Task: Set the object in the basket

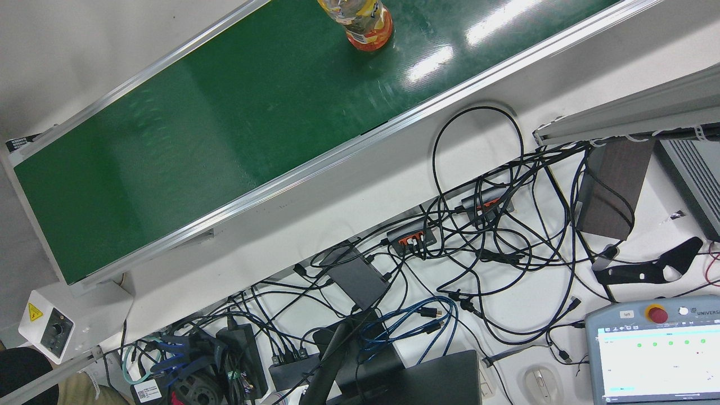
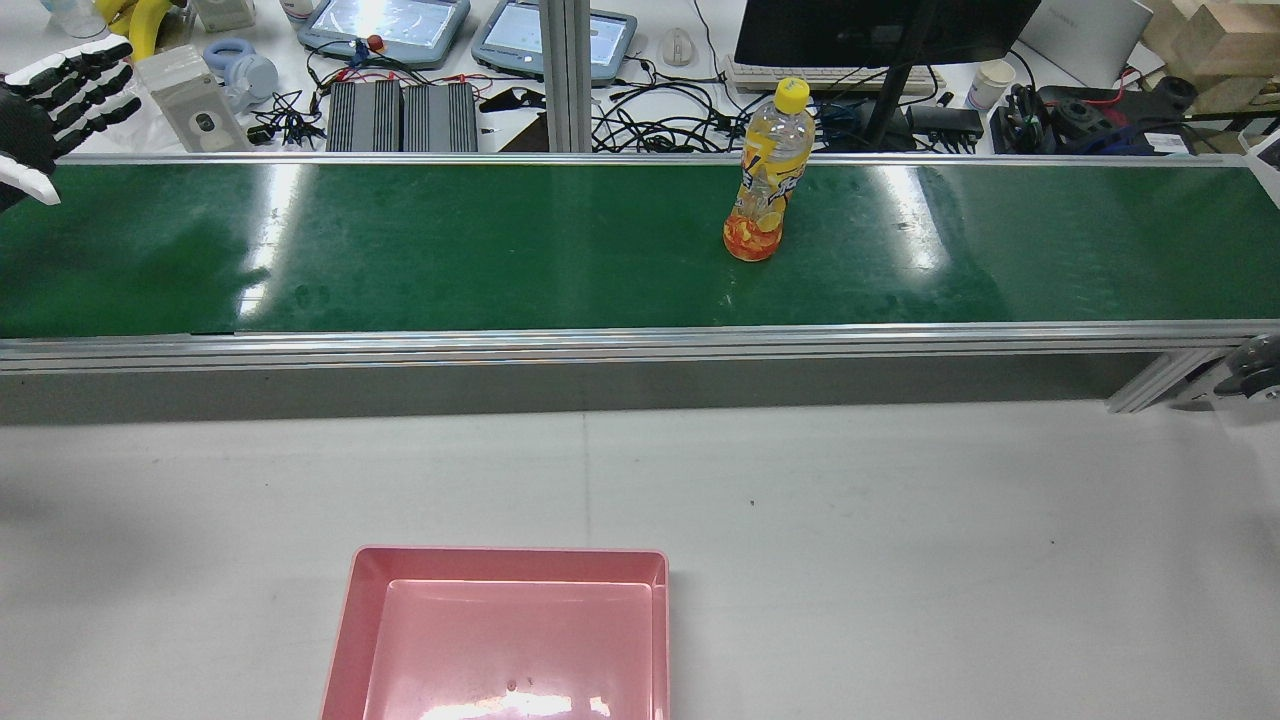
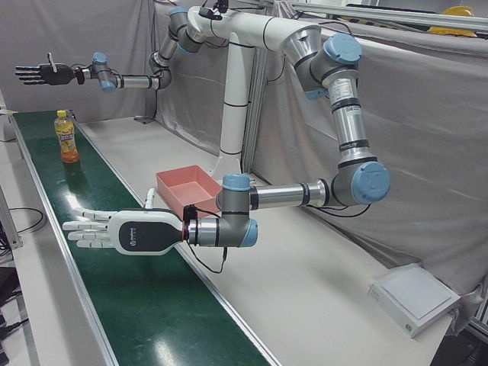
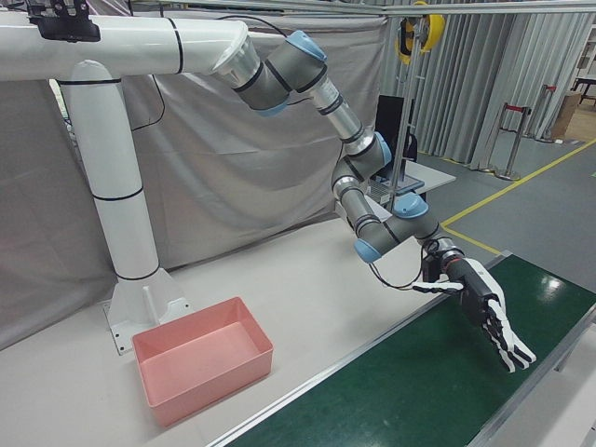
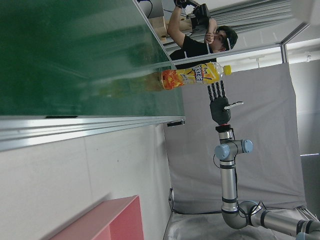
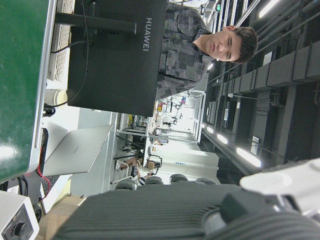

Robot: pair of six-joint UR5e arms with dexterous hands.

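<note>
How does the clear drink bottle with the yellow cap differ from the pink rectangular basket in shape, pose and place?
The clear drink bottle is tall and narrow; the pink rectangular basket is low and wide. The bottle stands upright on the green conveyor belt; the basket sits on the white table. The bottle is capped; the basket is open, with nothing showing inside. Both look plastic.

white arms (image 3: 267, 34), blue joints, black-white robot hand (image 3: 126, 232).
</note>
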